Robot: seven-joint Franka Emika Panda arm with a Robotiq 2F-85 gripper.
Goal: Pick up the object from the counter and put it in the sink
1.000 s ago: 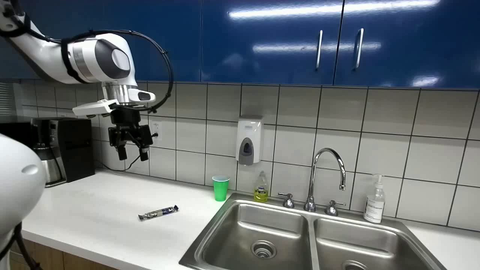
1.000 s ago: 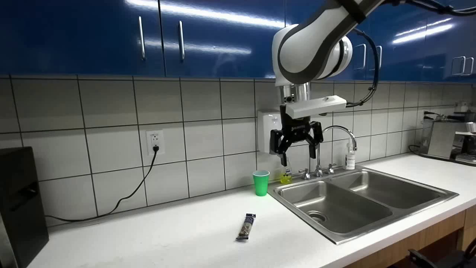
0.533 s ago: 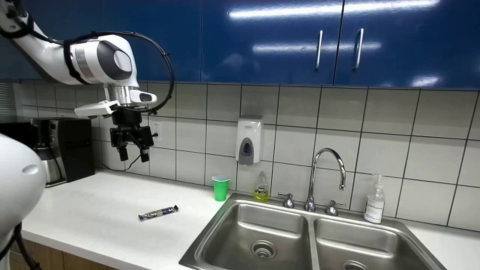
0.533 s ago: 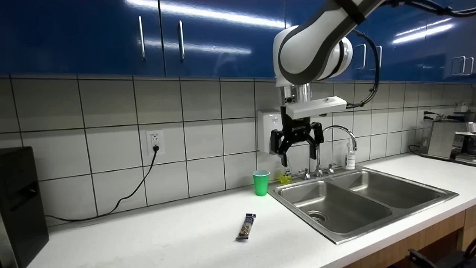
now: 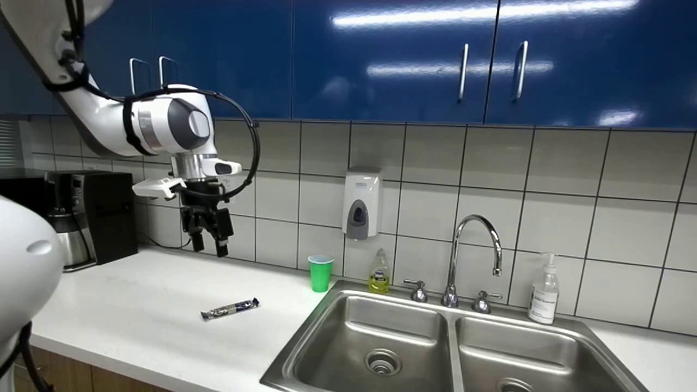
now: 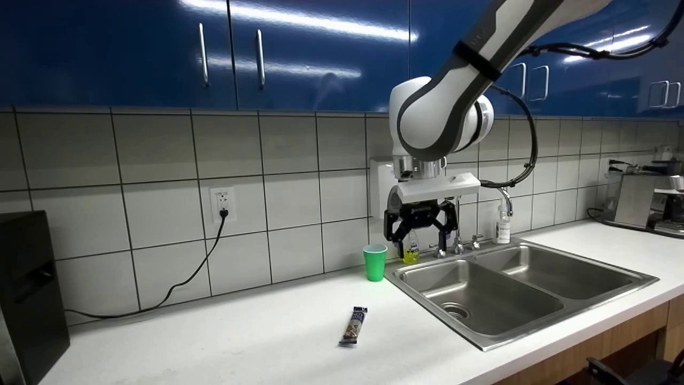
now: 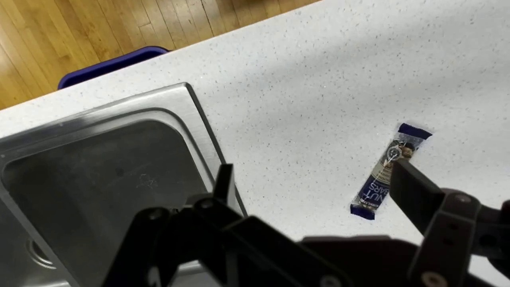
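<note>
The claw (image 6: 421,249), spread and empty, hangs lower than a moment ago; the bar (image 6: 354,325) lies unmoved between the worktop (image 6: 240,347)'s front and back edges: approach likely begun.

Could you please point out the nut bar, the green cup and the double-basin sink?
Nut bar (image 7: 383,172), wrist view: middle of the wrapper.
Green cup (image 5: 321,276), in an exterior view: its outer wall.
Double-basin sink (image 5: 454,348), in an exterior view: divider between basins.
</note>
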